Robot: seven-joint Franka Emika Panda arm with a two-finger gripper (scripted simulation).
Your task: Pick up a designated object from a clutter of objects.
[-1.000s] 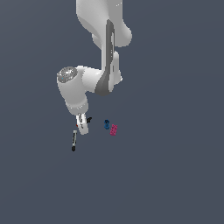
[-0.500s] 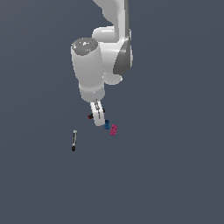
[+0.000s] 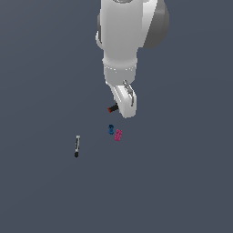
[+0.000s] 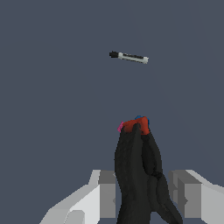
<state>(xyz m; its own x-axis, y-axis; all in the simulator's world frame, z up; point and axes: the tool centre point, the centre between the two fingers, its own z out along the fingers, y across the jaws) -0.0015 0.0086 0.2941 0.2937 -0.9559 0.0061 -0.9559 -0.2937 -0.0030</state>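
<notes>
Black red-tipped piece [image 3: 113,108] clamped in gripper [image 3: 119,107], above clutter.

the black red-tipped piece [image 3: 112,108] is held in the gripper [image 3: 119,107], lifted off the tabletop, lying roughly level with its red tip sticking out toward 9 o'clock in the exterior view. at its 6 o'clock lie the small blue cylinder [image 3: 110,129] and magenta studded block [image 3: 118,135], just beside each other. the slim grey-black stick [image 3: 77,146] lies well apart at 8 o'clock, black end lowest.
</notes>
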